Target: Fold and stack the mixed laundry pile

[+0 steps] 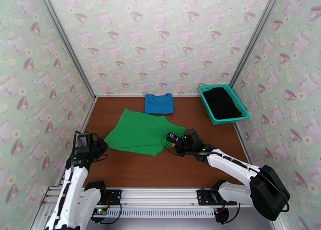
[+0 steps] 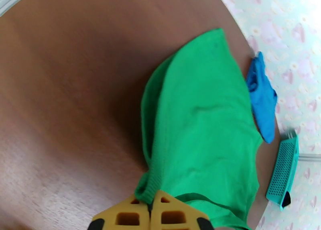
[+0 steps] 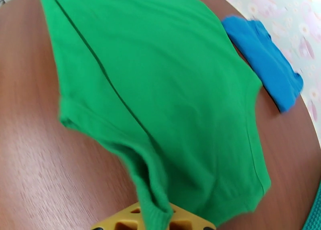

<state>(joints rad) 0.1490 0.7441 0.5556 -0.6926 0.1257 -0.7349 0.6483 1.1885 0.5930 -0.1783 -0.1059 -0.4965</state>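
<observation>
Bright green cloth shirt (image 1: pixel 140 132) spread on brown wooden table (image 1: pixel 132 166); my left gripper (image 2: pixel 151 204) clamped on its left corner, my right gripper (image 3: pixel 156 218) pinched on right hem.

Green shirt (image 3: pixel 160 86) — matt knit cloth; table (image 1: pixel 136 169) — seemingly smooth wood.

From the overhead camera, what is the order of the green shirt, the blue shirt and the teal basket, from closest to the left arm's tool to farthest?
1. The green shirt: mid-table, its near left corner pinched in the left tool.
2. The blue shirt: folded, at the back centre.
3. The basket: far right corner, holding the black garment.
</observation>
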